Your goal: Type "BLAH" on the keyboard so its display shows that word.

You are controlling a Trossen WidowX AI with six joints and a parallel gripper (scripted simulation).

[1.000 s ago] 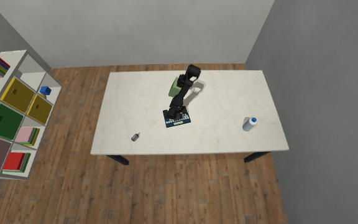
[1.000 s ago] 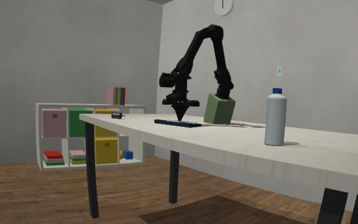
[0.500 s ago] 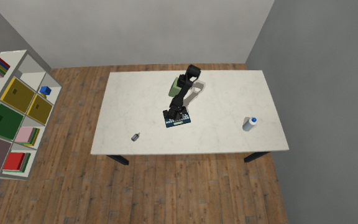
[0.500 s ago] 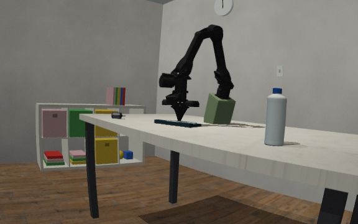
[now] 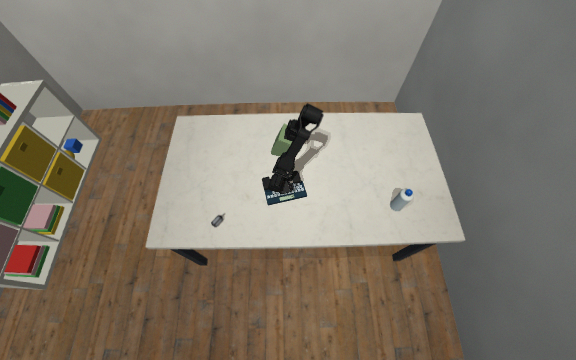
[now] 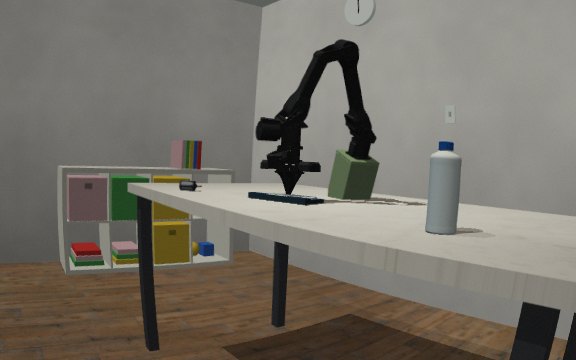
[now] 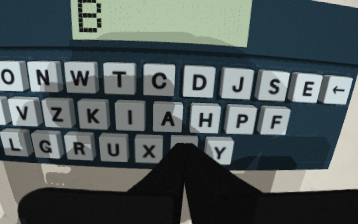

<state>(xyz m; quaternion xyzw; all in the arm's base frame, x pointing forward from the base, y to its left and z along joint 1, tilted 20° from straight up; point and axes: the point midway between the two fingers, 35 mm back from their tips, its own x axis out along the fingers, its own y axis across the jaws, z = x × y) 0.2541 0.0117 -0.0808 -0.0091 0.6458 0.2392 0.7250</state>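
1. Keyboard (image 7: 300, 30) lies flat mid-table (image 5: 368, 150); display (image 7: 180, 20) reads "B".
2. Gripper (image 7: 184, 150) closed, empty; tip covers key between X (image 7: 148, 149) and Y (image 7: 220, 152).

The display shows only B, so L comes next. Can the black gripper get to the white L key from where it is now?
Probably yes. The shut black gripper sits on the bottom row beside the Y key, and the white L key lies in that row at its far left end. Nothing stands above the dark blue keyboard.
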